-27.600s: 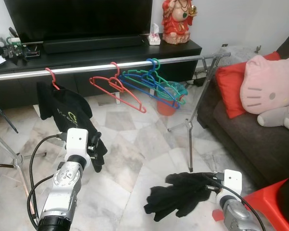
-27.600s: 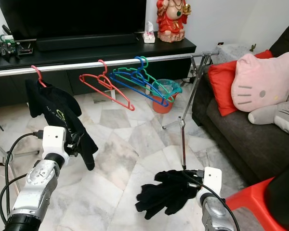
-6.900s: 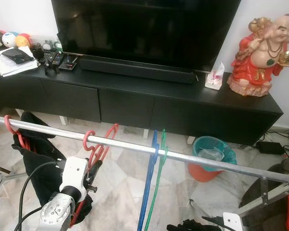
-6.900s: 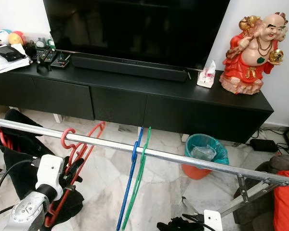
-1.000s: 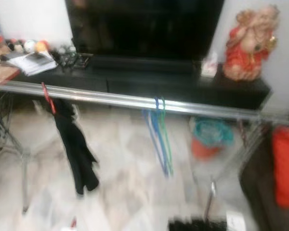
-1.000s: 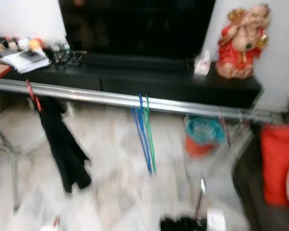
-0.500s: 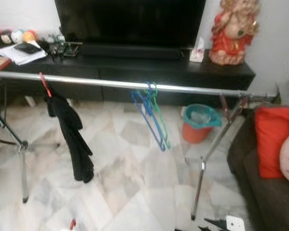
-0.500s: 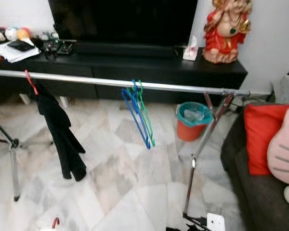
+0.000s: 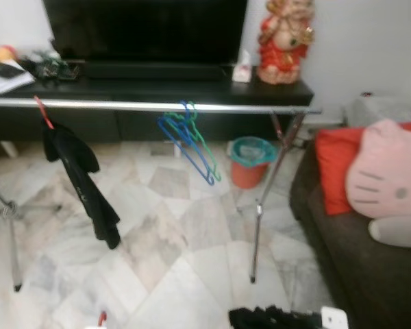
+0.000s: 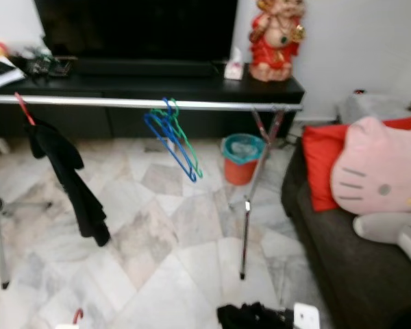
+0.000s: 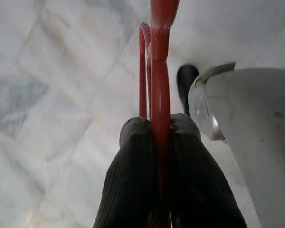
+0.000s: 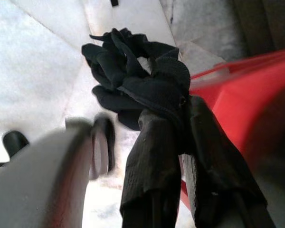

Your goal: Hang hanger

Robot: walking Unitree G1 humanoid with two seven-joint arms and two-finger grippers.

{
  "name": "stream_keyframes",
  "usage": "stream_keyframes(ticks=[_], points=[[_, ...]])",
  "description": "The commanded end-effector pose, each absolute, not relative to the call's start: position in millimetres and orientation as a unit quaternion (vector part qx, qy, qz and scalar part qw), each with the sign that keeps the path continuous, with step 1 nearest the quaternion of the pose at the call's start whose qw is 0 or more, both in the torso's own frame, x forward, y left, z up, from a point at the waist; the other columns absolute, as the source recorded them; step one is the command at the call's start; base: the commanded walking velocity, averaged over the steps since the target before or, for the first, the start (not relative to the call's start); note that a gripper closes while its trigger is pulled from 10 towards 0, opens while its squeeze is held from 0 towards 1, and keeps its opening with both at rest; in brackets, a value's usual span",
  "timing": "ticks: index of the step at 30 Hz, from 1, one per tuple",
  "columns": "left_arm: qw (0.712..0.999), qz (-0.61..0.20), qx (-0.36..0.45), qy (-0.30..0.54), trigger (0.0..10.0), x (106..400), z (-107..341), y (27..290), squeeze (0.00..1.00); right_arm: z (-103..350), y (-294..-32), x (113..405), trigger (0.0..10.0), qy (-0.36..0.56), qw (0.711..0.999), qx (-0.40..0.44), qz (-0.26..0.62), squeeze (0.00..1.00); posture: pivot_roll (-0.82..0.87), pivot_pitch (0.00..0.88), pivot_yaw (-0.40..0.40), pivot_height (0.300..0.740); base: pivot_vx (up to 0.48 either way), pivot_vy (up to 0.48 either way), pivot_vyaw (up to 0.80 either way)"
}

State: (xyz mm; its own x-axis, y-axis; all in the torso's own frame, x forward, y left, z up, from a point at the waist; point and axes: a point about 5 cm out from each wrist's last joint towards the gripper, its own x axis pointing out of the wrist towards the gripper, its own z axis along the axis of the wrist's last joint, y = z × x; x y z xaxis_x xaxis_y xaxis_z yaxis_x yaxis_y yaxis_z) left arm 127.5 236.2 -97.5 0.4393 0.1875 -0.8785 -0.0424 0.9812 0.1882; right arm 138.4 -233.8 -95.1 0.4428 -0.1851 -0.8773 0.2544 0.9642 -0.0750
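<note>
the long silver clothes rail (image 9: 151, 106) has a wide bare stretch between the black garment on a red hanger (image 9: 79, 178) near its left end and the cluster of blue and green plastic hangers (image 9: 190, 140) near its middle, and a shorter bare stretch from that cluster to the slanted metal legs (image 9: 264, 199) at its right end. behind the rail the low black tv cabinet (image 9: 157, 92) stands close. to the right the dark sofa with a red cushion and a pink plush pillow (image 9: 370, 185) borders the pale marble floor (image 9: 178, 253).
</note>
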Motion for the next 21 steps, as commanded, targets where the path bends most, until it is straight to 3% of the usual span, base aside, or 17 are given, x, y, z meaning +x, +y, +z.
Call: stream_keyframes(ticks=[1,12,21], points=[[0.841,0.063,0.069,0.532,10.0,123.5,-99.9,232.0,0.00,-92.3,-238.5,142.6,10.0,0.503,0.853,0.031,-0.133,0.00,-0.01,0.000,-0.061,0.740,-0.304,0.000,0.00],[0.841,0.063,0.068,0.532,10.0,123.4,-99.9,232.0,0.00,-92.3,-238.4,142.6,10.0,0.503,0.853,0.031,-0.132,0.00,-0.01,0.000,-0.063,0.740,-0.297,0.000,0.00],[0.841,0.065,0.070,0.532,10.0,124.6,-99.5,232.2,0.00,-92.5,-237.4,142.8,10.0,0.503,0.854,0.033,-0.130,0.00,-0.01,0.000,-0.061,0.740,0.000,0.000,0.00]])
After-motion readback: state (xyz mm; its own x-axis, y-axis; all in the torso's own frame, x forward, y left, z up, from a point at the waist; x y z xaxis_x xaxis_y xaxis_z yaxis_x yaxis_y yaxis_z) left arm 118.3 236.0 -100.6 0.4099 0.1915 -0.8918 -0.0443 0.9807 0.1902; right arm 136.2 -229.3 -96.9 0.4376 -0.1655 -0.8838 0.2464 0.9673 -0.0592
